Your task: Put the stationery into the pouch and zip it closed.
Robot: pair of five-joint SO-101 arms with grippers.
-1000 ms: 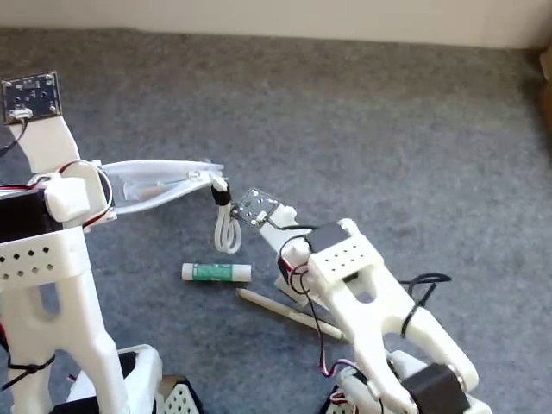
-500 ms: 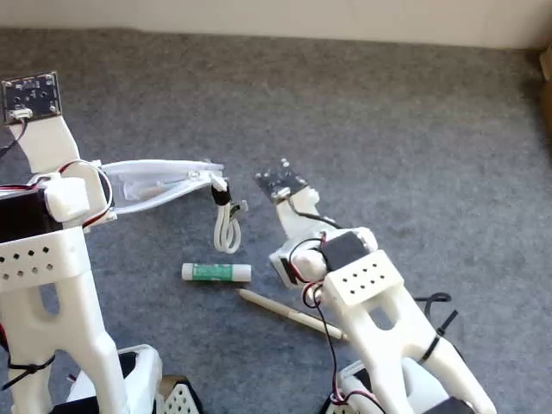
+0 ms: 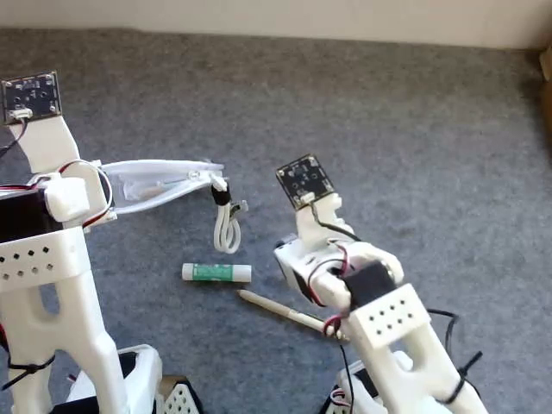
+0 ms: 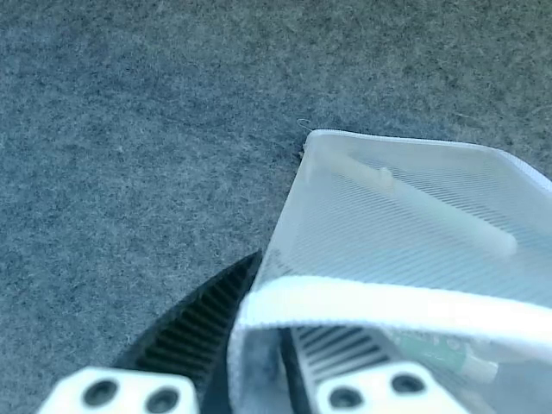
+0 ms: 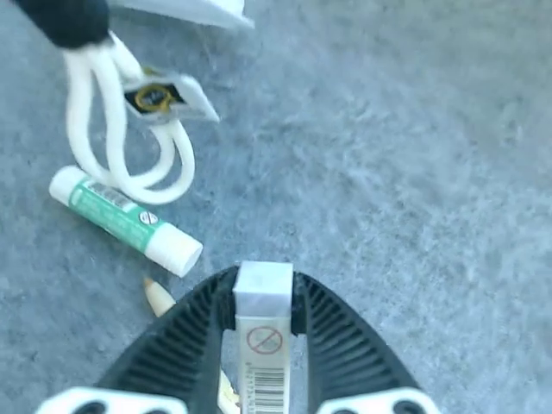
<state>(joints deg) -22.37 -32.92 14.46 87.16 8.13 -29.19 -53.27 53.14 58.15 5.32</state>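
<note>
My left gripper (image 4: 267, 338) is shut on the rim of the clear mesh pouch (image 4: 405, 233), which holds a white stick and a green-marked item. In the high view the pouch (image 3: 159, 185) lies stretched out beside the left arm, with a white cord loop (image 3: 227, 231) hanging from its zip end. My right gripper (image 5: 263, 280) is shut on a small white eraser-like block (image 5: 262, 341) above the carpet. A green glue stick (image 3: 216, 272) and a wooden pencil (image 3: 285, 312) lie on the carpet, the pencil reaching under the right arm. Glue stick (image 5: 121, 222) and cord loop (image 5: 129, 138) are ahead of the right gripper.
Grey carpet (image 3: 414, 129) covers the whole work area, open to the right and far side. The right arm's camera board (image 3: 306, 181) stands up in the middle. The left arm's body (image 3: 52, 285) fills the near left.
The right arm has risen and its wrist has tipped upward. The left arm and the pouch have not moved.
</note>
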